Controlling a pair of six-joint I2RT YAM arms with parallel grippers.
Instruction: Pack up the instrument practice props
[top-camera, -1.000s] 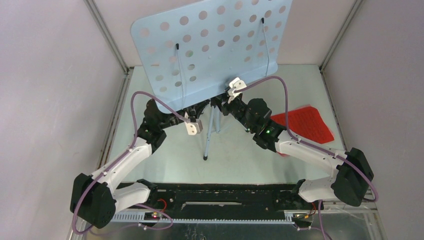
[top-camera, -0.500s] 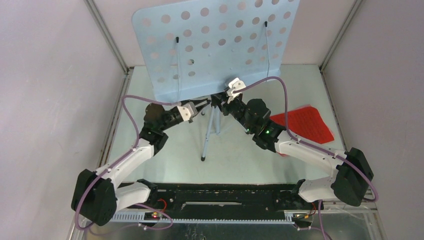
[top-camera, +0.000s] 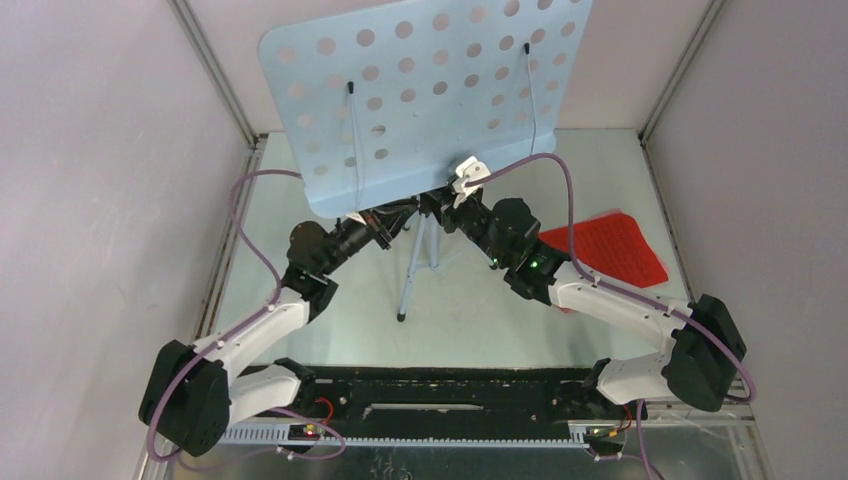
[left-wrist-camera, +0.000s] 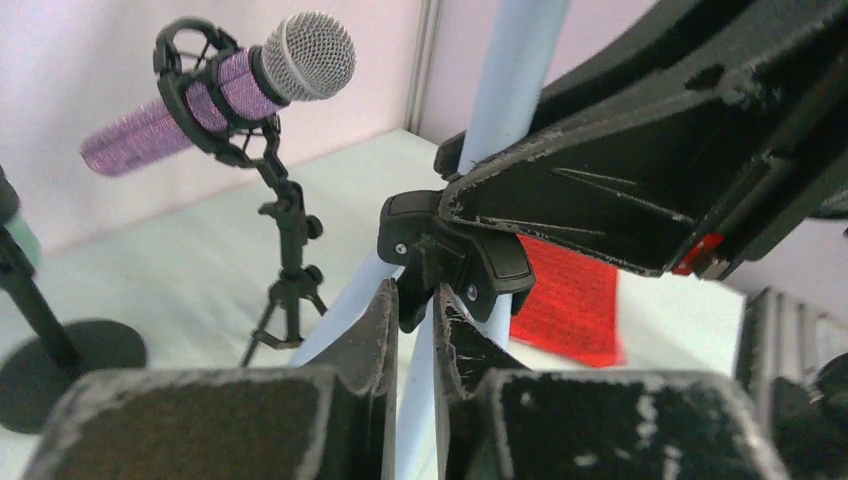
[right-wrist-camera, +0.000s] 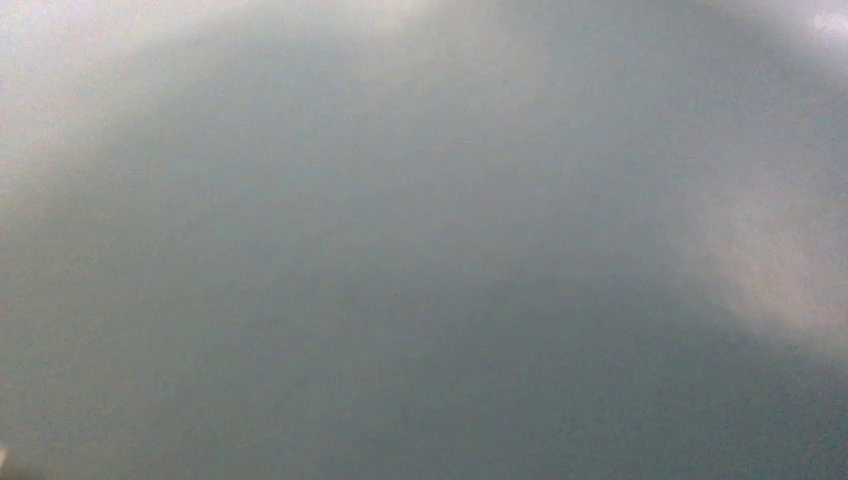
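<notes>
Up top, the pale blue perforated music desk (top-camera: 430, 100) tilts over the blue-grey tripod (top-camera: 408, 280), which stands mid-bench (top-camera: 480, 310). The left hand (left-wrist-camera: 412, 300) reaches in from 8 o'clock, its fingers (left-wrist-camera: 365, 340) pressed nearly together and pinching the lower tab of the black clamp (left-wrist-camera: 455, 255) on the tripod post. The right hand (top-camera: 438, 207) comes in from 4 o'clock to the same joint, tucked under the desk's edge (its wrist cam shows only grey blur), its fingers nearly closed. A red cloth lies flat at 3 o'clock of the tripod. In the left wrist view, a glittery purple mic (left-wrist-camera: 215, 95) sits in a black mount (left-wrist-camera: 285, 230) at 10 o'clock.
</notes>
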